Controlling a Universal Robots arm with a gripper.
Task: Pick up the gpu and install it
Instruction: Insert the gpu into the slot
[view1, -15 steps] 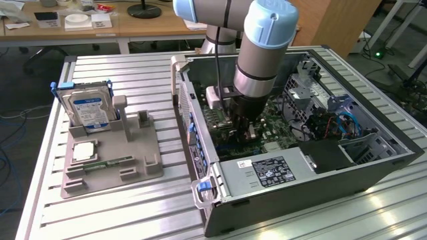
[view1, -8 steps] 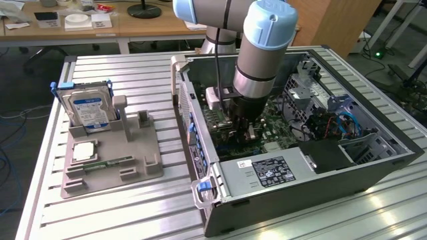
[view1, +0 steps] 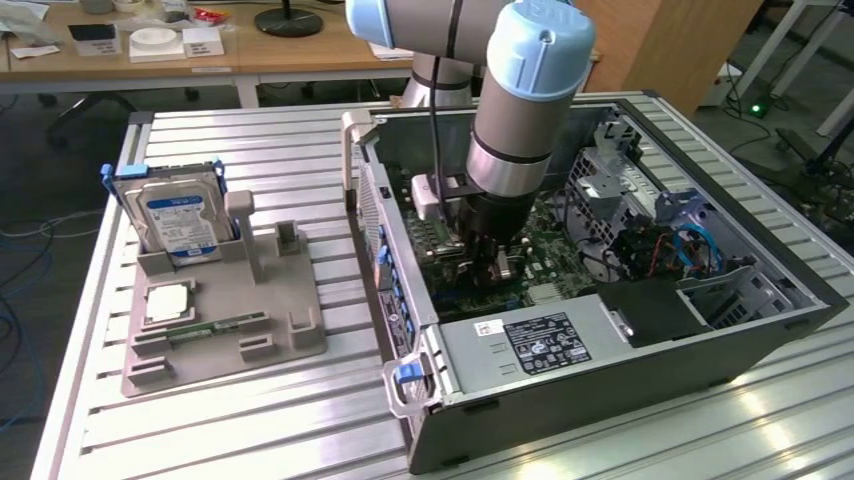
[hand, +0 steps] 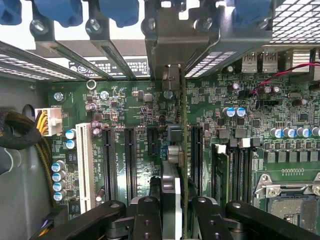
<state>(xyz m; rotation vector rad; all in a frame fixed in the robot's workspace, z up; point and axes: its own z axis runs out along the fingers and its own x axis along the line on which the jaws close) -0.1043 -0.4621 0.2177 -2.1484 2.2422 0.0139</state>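
Observation:
My gripper (hand: 176, 216) is shut on the gpu (hand: 175, 165), which I see edge-on between the two black fingers (hand: 147, 220). The card stands upright with its thin green board on one side and its grey cooler on the other. Its silver end bracket (hand: 172, 77) reaches the rear slot openings of the case. The card sits in line with a long black expansion slot (hand: 196, 150) on the green motherboard (hand: 135, 110). In the exterior view the gripper (view1: 491, 262) is down inside the open computer case (view1: 747, 330), just above the motherboard (view1: 547, 270).
A grey fixture tray (view1: 267, 330) on the exterior view's left holds a silver hard drive with a blue label (view1: 174, 215), a memory stick (view1: 220, 325) and a square chip (view1: 171, 300). The power supply (view1: 534, 345) and drive cage (view1: 627, 190) crowd the case. Blue latches (hand: 65, 10) line the rear slots.

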